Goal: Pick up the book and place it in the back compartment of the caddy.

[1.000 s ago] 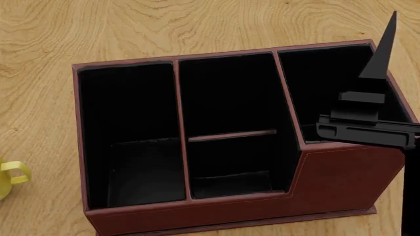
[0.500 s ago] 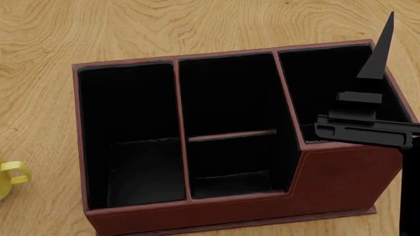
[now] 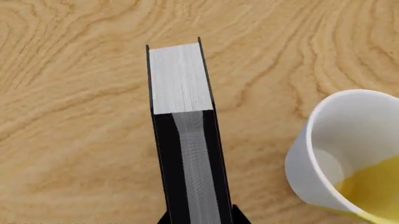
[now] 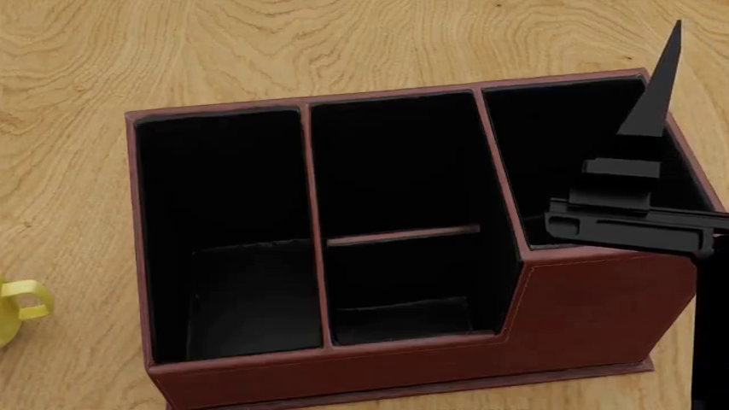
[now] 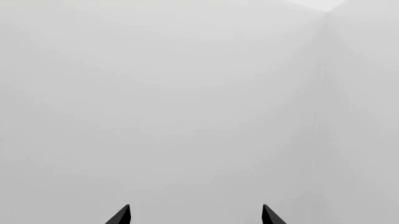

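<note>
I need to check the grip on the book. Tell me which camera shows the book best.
The left wrist view: the book fills the middle, white page edges facing the camera, black covers either side, with the left gripper's fingers flanking it at the picture's edge. The head view and right wrist view show no book at all.

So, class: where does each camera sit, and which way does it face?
Head view: above, looking down on the caddy; right arm at its right.
Left wrist view: near the left gripper, looking down at the book it grips.
Right wrist view: faces a blank pale surface; right gripper fingertips apart.
Shared: the mug, in head and left wrist views.
</note>
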{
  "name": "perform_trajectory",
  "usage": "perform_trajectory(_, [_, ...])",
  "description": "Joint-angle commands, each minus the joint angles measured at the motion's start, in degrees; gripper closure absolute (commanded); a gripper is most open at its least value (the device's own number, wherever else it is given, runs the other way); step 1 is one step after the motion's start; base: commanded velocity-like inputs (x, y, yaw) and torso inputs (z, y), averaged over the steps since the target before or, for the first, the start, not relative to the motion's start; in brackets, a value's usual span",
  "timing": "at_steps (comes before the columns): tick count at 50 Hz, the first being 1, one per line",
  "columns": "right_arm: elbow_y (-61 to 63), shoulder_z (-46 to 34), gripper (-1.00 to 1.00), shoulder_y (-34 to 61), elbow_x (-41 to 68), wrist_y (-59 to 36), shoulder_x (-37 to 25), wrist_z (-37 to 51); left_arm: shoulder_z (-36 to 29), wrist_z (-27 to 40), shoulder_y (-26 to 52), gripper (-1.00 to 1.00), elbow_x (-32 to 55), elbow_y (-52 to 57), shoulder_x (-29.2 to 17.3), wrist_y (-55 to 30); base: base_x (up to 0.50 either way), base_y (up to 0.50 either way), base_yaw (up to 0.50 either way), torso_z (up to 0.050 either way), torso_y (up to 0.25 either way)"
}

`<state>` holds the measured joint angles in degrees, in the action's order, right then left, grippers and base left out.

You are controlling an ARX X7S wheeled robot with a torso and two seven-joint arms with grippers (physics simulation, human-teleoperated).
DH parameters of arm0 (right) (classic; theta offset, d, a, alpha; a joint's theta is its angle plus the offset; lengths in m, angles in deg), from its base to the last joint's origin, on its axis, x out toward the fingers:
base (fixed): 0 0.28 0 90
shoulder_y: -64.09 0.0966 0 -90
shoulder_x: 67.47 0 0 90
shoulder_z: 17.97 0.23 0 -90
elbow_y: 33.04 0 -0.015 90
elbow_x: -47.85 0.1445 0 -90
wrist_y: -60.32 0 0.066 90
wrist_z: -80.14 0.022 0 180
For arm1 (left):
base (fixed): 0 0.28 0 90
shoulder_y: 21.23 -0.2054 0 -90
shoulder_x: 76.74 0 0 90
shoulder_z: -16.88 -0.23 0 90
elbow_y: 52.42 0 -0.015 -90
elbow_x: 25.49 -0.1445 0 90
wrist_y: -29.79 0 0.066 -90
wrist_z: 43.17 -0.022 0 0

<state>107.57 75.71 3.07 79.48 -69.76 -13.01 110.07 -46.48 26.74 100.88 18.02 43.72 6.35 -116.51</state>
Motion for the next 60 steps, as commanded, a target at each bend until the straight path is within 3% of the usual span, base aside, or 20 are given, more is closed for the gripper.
perform_trajectory(1, [-0.32, 0.02, -1.00, -0.17, 0.06, 0.46, -0.16, 0.03, 0.75, 1.69, -0.54, 1.00, 0.53, -0.05, -0.19, 1.20, 0.00, 0.00, 0.00, 0.000, 0.000])
perform_trajectory(25, [0.18, 0.36, -1.00, -1.30, 0.47, 1.12, -0.43, 0.49, 3.64, 7.14, -0.52, 1.00, 4.84, 11.70, -1.93, -3.03, 0.00, 0.00, 0.00, 0.000, 0.000])
perform_trajectory(60, [0.13, 1.72, -1.00, -2.84, 1.41, 2.56, -0.94, 0.73, 0.78, 9.78, 4.83, 1.00, 9.09, 24.56, -8.42, -10.98, 0.00, 0.00, 0.00, 0.000, 0.001])
